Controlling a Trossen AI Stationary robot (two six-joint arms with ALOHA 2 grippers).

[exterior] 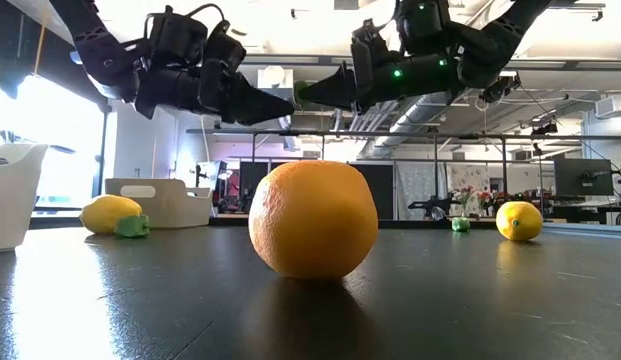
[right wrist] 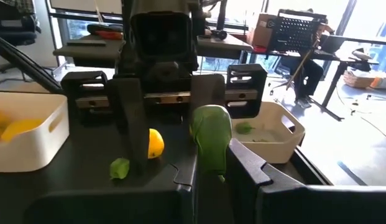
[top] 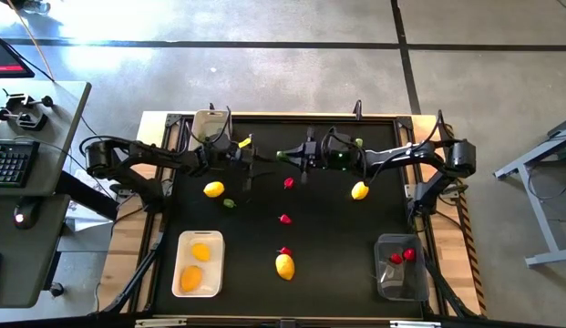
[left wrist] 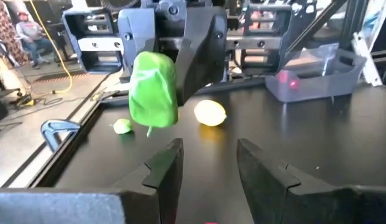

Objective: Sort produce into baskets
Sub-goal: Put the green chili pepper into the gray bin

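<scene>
A grey concrete floor [top: 292, 64] crossed by dark lines is seen around the black table [top: 319, 237], with a desk [top: 32, 182] bearing a keyboard [top: 11, 162] beside it.

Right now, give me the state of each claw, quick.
Left claw: open, holding nothing, facing the green piece.
Right claw: shut on the green piece, held up above mid-table.
</scene>
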